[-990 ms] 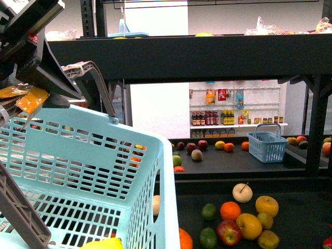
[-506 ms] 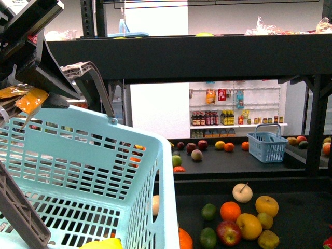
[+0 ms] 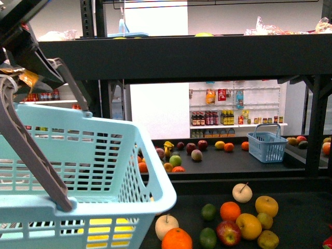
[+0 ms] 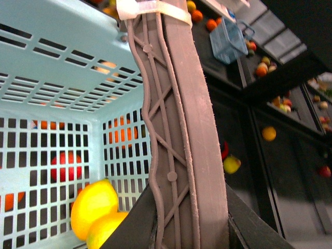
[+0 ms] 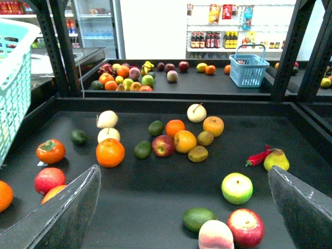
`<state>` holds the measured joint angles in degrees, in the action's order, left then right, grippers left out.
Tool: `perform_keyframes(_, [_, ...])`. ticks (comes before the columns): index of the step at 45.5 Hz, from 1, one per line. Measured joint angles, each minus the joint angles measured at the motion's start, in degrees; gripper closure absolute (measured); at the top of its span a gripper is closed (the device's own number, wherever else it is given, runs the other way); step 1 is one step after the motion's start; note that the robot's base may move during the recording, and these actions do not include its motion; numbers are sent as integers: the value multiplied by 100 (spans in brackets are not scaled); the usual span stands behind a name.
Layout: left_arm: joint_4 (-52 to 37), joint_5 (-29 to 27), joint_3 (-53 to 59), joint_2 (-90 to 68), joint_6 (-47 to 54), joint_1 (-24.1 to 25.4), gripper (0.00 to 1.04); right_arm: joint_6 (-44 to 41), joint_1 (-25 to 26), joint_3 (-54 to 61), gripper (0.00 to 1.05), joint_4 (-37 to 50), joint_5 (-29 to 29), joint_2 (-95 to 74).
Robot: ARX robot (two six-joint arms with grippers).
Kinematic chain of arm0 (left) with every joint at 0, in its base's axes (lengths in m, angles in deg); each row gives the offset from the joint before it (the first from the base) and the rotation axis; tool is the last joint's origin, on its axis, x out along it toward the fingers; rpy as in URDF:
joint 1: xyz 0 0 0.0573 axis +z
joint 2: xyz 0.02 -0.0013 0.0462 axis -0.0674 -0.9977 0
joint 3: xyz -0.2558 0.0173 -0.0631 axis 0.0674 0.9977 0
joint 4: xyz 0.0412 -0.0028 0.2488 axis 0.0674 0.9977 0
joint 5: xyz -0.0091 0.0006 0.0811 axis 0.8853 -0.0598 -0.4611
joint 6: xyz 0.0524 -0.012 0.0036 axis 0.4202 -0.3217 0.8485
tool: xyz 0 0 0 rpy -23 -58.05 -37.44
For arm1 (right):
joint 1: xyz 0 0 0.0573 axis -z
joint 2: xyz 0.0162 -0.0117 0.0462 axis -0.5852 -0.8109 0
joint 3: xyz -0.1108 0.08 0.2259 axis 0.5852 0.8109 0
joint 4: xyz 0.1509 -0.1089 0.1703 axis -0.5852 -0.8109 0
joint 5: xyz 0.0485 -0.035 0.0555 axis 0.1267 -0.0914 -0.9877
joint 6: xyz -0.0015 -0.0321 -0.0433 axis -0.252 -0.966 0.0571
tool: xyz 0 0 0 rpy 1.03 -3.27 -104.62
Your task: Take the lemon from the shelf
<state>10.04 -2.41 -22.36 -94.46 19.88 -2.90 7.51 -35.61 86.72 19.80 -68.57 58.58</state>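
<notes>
Basket (image 3: pixel 104 155) hangs tilted from the left pincer (image 4: pixel 189 218), which is pressed together on the handle (image 4: pixel 176 119). The grey bar runs straight up between the two dark jaws. Judgement: it grips the handle, not the rim, so the basket swings free and stays open-topped for drops.

Lemon (image 4: pixel 93 210) is inside the basket, low under the left pincer, on the slotted floor near a corner. A second yellow fruit (image 4: pixel 106 232) touches it. Both are bright yellow and oval, so I cannot tell which one counts. Yellow also shows through the front slots in the front view. Judgement: pick looks done, fruit already off the shelf (image 3: pixel 207 57).

Right pincer (image 5: pixel 182 170) is spread wide, nothing between the fingers. It hovers above the black tray with fruit scattered ahead of it. Just below and ahead are a lime (image 5: pixel 199 219), a green apple (image 5: pixel 237 188) and a red apple (image 5: pixel 245 227). Further ahead are oranges, a red apple and a bigger golden fruit (image 5: pixel 184 141). I see no sure lemon on this tray. Small yellow ones sit on the far tier beyond, too small to call.

Judgement: right arm sits empty and clear of the fruit, ready for another reach. Risk is the tilted basket spilling if it swings.
</notes>
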Motion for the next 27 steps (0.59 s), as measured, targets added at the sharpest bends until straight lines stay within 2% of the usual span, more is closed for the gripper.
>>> perform_keyframes(15, [-256,-1707,0,0,-1648,1226,86,0,0,0,8,0,0,0])
perform_keyframes(21, [-356,-1939,13,0,-1952,1523,86,0,0,0,8,0,0,0])
perform_keyframes(27, [-603,-1930,136,0,-2411,1838,86,0,0,0,8,0,0,0])
